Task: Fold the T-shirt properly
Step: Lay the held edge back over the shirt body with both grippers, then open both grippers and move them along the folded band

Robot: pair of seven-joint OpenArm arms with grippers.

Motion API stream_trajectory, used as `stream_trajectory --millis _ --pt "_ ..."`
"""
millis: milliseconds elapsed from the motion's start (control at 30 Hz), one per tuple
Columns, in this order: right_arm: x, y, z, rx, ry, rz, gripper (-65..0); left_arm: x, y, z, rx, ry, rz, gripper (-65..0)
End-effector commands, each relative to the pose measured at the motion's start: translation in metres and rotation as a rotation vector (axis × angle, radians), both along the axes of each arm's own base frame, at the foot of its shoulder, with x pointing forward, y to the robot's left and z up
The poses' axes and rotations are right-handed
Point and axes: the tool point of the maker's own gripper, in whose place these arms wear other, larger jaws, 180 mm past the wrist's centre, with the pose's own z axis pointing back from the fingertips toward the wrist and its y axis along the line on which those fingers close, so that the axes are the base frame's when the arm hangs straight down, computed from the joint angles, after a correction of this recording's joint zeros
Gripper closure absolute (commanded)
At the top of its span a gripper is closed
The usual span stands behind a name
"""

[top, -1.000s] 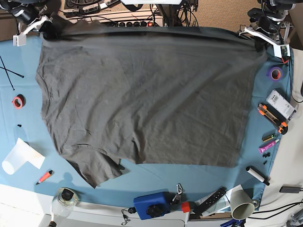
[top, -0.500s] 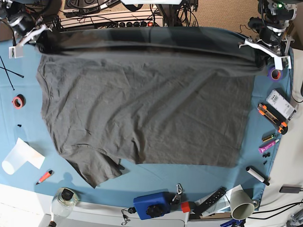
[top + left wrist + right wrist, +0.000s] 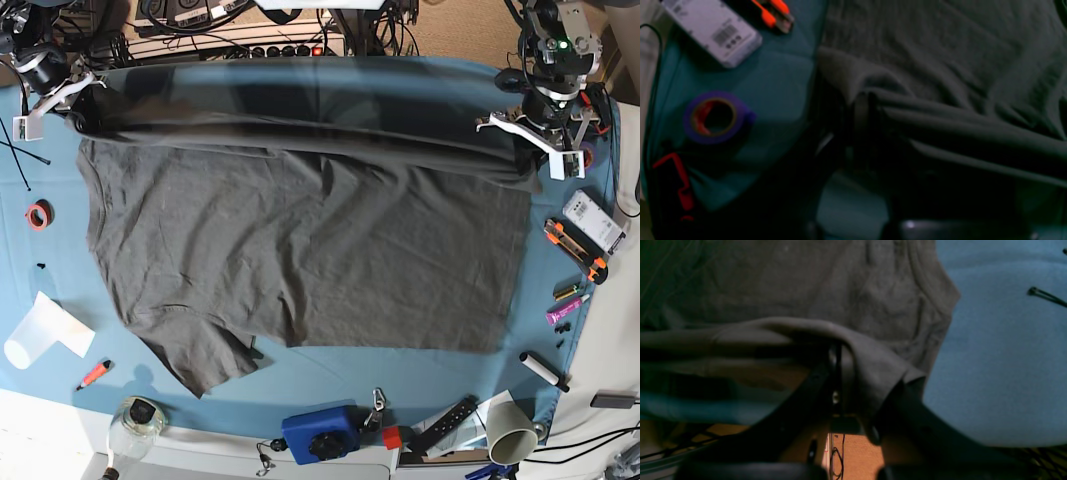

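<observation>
The dark grey T-shirt (image 3: pixel 300 240) lies spread on the blue table cloth (image 3: pixel 330 375), one sleeve at the near left. Its far edge is raised and stretched taut between both grippers. My left gripper (image 3: pixel 527 152) is at the far right, shut on the shirt's corner; in the left wrist view the fabric (image 3: pixel 940 66) bunches at the gripper (image 3: pixel 865 106). At the far left my right gripper (image 3: pixel 78 112) is shut on the other corner; the right wrist view shows cloth (image 3: pixel 773 280) draped over the gripper (image 3: pixel 840 353).
By the left gripper lie a purple tape roll (image 3: pixel 715 116), a white box (image 3: pixel 711 30) and an orange cutter (image 3: pixel 773 13). A red tape ring (image 3: pixel 38 214) sits at the left. Along the near edge stand a jar (image 3: pixel 138 420), a blue device (image 3: pixel 320 432) and a paper cup (image 3: pixel 510 432).
Both grippers have moved toward the near side, the left one also slightly inward, carrying the shirt's far edge. The raised band of fabric now overhangs more of the shirt.
</observation>
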Motion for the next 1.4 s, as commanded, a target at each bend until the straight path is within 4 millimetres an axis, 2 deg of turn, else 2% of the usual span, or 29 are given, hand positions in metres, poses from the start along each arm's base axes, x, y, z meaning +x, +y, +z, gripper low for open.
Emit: stream_trajectory --millis 0,200,300,400,633,867,1167,1300,1367 --pt "0.006 -0.004 0.010 -0.026 -0.033 0.002 0.0 0.006 0.007 0.012 0.039 -0.043 0.006 0.0" --pt "0.022 0.007 -0.004 -0.059 -0.009 0.018 0.0 0.015 0.021 0.012 0.099 -0.051 -0.019 0.0" --pt "0.036 0.017 -0.009 -0.067 -0.005 0.042 0.0 0.019 0.030 -0.003 0.103 -0.015 -0.030 0.0" --pt "0.051 0.016 -0.011 -0.115 -0.010 0.027 0.0 0.027 0.034 -0.015 0.083 0.001 -0.041 0.0" --pt "0.065 0.014 -0.011 -0.180 -0.022 0.014 0.0 0.051 0.033 0.000 0.058 -0.065 -0.047 0.0" --pt "0.075 0.001 -0.008 -0.211 -0.050 -0.047 0.0 0.062 0.018 0.003 0.005 -0.097 -0.106 0.0" --pt "0.096 -0.012 -0.033 -0.123 -0.028 -0.105 0.0 0.083 -0.011 -0.008 0.018 -0.097 -0.184 0.0" --pt "0.107 -0.015 -0.028 -0.139 -0.041 -0.110 0.0 0.097 -0.024 -0.017 0.063 -0.076 -0.231 0.0" --pt "0.109 -0.018 -0.026 -0.160 -0.047 -0.115 0.0 0.105 -0.021 -0.019 0.083 -0.068 -0.212 0.0"
